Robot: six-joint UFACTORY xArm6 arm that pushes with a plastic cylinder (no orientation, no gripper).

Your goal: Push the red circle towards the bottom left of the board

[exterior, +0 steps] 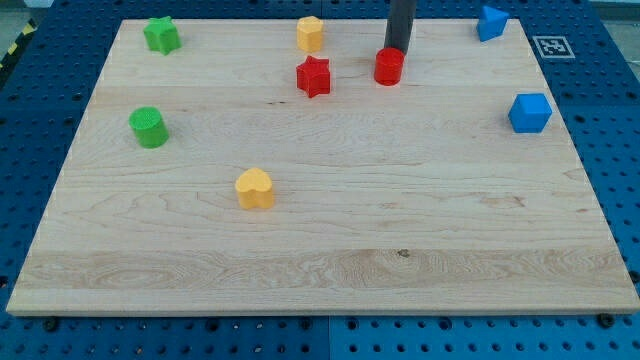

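The red circle (389, 66) stands near the view's top, right of centre on the wooden board (320, 240). My tip (397, 48) is just behind it, on its top-right side, touching or nearly touching it. The dark rod rises out of the view's top edge. A red star (313, 76) sits just left of the red circle.
A yellow hexagon (310, 33) is at the top centre. A green star (160, 34) is at the top left, a green circle (149, 127) at the left. A yellow heart (254, 187) is left of centre. A blue cube (529, 112) and another blue block (491, 21) are at the right.
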